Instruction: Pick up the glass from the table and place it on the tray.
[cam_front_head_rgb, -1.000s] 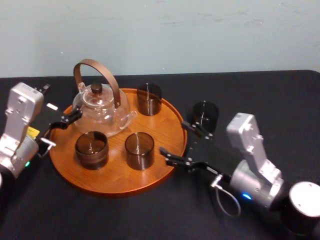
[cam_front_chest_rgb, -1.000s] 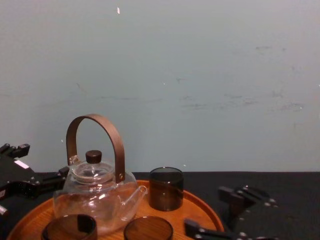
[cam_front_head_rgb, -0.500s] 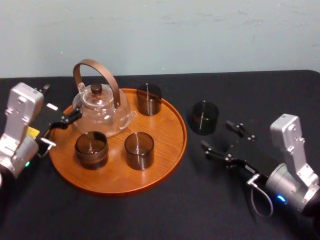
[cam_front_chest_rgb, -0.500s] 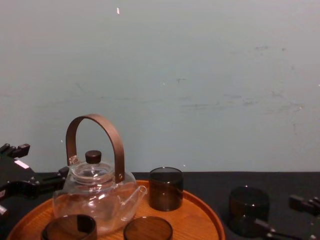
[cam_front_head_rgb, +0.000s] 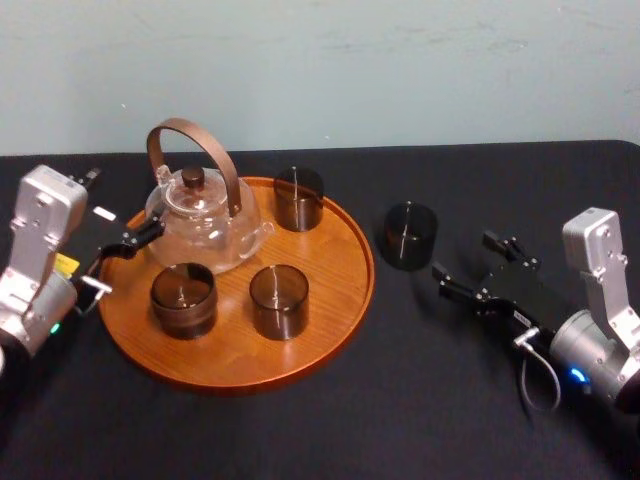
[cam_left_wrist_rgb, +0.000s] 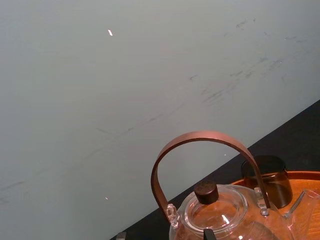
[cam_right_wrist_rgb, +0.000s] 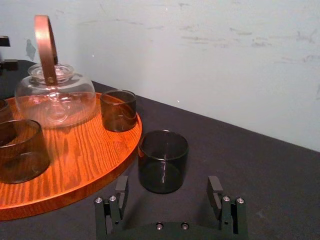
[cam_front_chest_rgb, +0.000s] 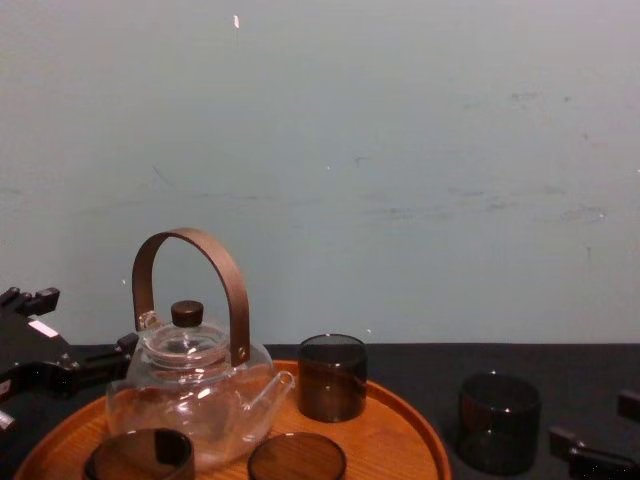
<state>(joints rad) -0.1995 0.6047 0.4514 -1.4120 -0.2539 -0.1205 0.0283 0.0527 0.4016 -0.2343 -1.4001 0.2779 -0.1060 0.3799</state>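
A dark smoky glass (cam_front_head_rgb: 411, 235) (cam_right_wrist_rgb: 163, 161) (cam_front_chest_rgb: 498, 420) stands upright on the black table (cam_front_head_rgb: 470, 400), just right of the round wooden tray (cam_front_head_rgb: 335, 255) (cam_right_wrist_rgb: 75, 160) (cam_front_chest_rgb: 405, 440). To the right of the glass and a little nearer to me, my right gripper (cam_front_head_rgb: 465, 255) (cam_right_wrist_rgb: 168, 185) is open and apart from it. In the right wrist view the glass stands just ahead of the spread fingers. My left gripper (cam_front_head_rgb: 128, 258) rests open at the tray's left edge, beside the teapot.
On the tray stand a clear glass teapot (cam_front_head_rgb: 205, 215) with a brown arched handle and three dark glasses (cam_front_head_rgb: 299, 197) (cam_front_head_rgb: 183, 297) (cam_front_head_rgb: 278, 299). A pale wall closes off the table's far edge.
My right gripper has pulled back to the right, from the tray's rim to beyond the glass, uncovering it. The glass, the tray and the left arm have not moved.
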